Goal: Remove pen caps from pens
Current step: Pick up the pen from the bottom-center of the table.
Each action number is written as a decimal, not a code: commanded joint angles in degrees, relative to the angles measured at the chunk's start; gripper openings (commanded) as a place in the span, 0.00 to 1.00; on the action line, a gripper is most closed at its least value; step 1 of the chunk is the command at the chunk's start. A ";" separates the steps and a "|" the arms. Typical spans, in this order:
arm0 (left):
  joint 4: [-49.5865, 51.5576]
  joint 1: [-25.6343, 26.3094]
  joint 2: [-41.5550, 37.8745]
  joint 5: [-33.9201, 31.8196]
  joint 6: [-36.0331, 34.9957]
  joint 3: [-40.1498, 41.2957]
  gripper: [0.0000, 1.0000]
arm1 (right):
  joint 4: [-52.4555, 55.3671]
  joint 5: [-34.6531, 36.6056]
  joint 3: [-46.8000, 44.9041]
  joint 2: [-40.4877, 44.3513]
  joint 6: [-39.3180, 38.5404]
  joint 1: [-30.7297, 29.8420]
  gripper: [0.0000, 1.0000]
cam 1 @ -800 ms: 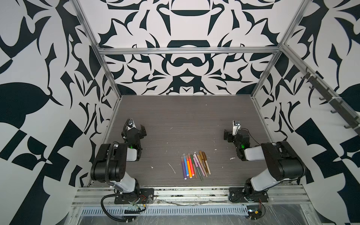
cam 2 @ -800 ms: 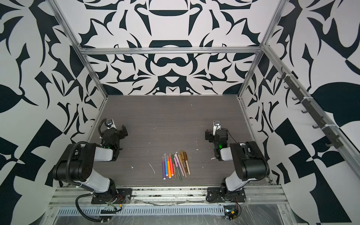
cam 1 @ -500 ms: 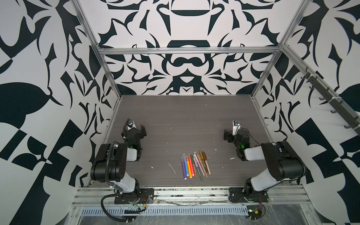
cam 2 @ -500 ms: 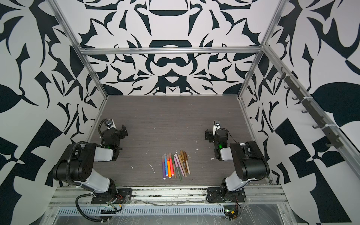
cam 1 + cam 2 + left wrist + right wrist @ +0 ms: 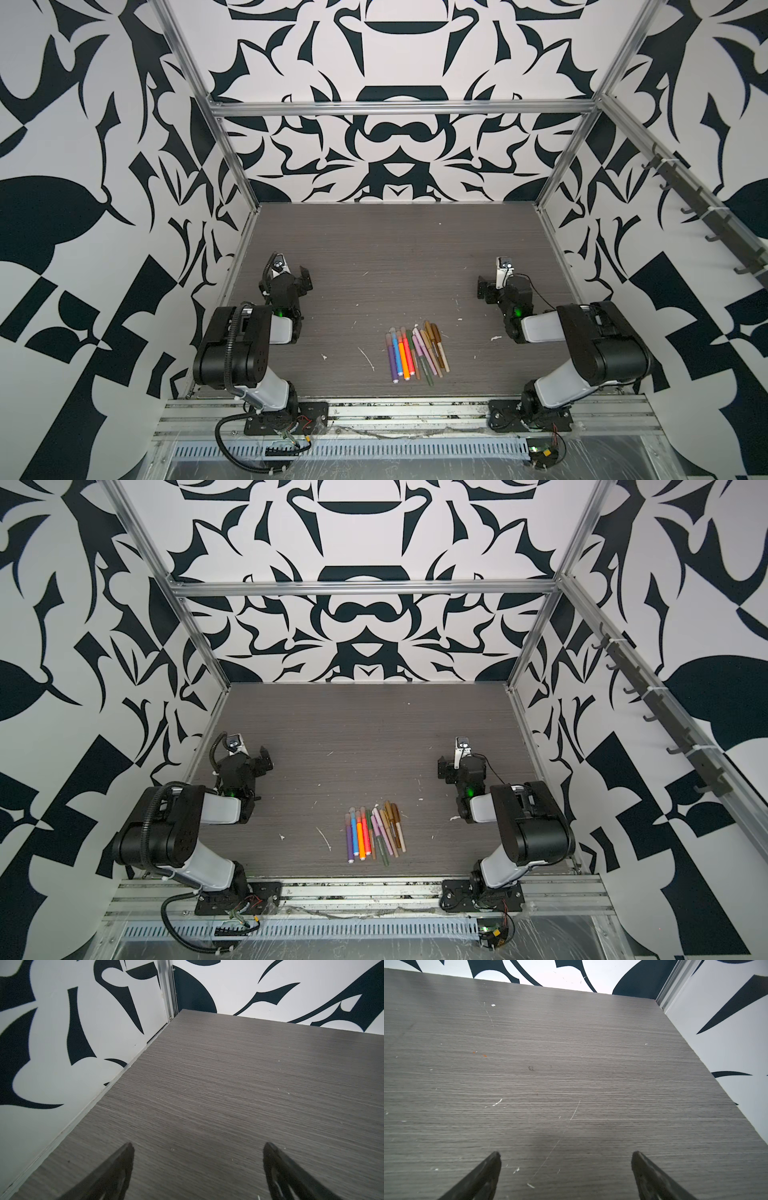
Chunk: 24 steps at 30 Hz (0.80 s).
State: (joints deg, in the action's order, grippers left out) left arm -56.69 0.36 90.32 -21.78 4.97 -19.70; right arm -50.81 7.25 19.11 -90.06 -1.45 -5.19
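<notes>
The pens (image 5: 415, 353) lie side by side in a tight bunch near the table's front middle, seen in both top views (image 5: 373, 833). Purple, blue, orange and pink-red ones lie on the left of the bunch, thinner tan, brown, pink and olive ones on the right. The pen caps (image 5: 432, 331) sit on the pens' far ends. My left gripper (image 5: 292, 277) (image 5: 199, 1145) rests low at the table's left side, open and empty. My right gripper (image 5: 496, 286) (image 5: 565, 1153) rests at the right side, open and empty. Both are well away from the pens.
Small white flecks of debris (image 5: 368, 357) are scattered on the grey wood-grain table (image 5: 395, 249). Patterned walls close in the left, right and back sides. Both arms' bases (image 5: 286, 417) stand on the metal rail at the front edge.
</notes>
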 commanded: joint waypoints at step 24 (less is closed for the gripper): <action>59.74 17.93 -13.70 -6.14 17.59 -32.76 0.99 | 66.17 1.87 39.08 7.62 31.42 -0.65 1.00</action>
State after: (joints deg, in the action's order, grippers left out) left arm -18.81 13.87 74.22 -28.99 13.04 -45.19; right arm -5.65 10.81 54.37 -82.59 13.56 -5.87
